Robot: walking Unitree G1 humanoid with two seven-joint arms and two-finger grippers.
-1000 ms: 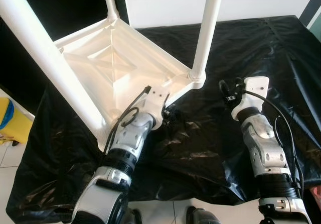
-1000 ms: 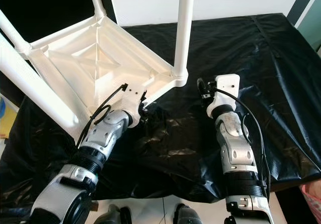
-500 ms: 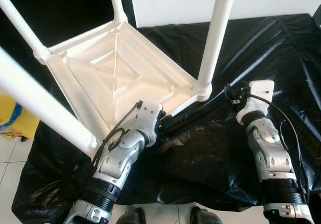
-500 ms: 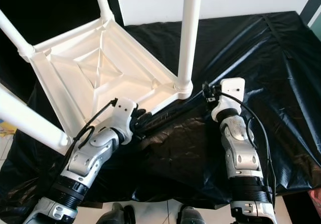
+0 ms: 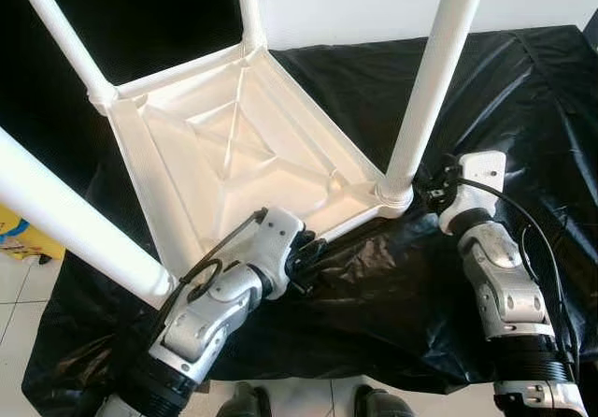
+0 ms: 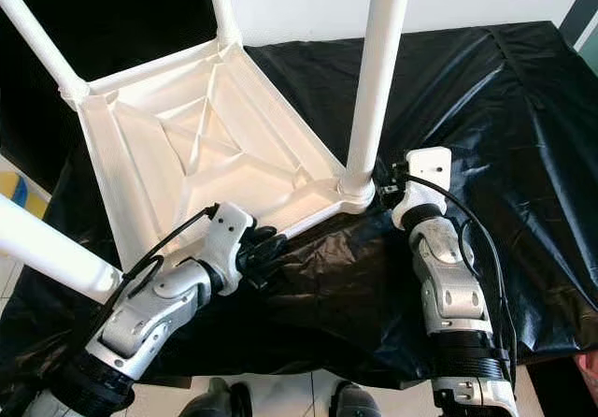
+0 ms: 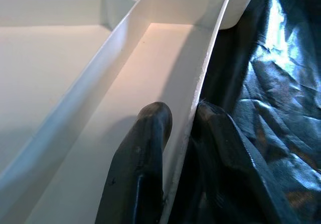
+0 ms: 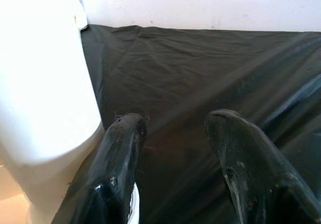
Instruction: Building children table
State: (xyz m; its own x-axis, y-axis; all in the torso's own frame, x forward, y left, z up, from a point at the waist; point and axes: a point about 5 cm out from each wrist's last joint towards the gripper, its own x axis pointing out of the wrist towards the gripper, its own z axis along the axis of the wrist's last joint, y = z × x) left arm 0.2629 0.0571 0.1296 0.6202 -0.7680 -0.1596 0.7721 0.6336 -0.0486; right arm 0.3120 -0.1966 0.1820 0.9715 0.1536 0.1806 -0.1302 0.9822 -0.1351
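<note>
Since a second ago, upturned white plastic children's table has swung rightward on black plastic sheet. Left wrist view: left gripper clenches its rim. Right wrist view: right gripper, spread, at three o'clock of white leg.

White plastic children's table lies upside down, legs up, on black sheeting.

Upturned table w/ upright legs blocks the left & centre; black sheet on the right lies open.
</note>
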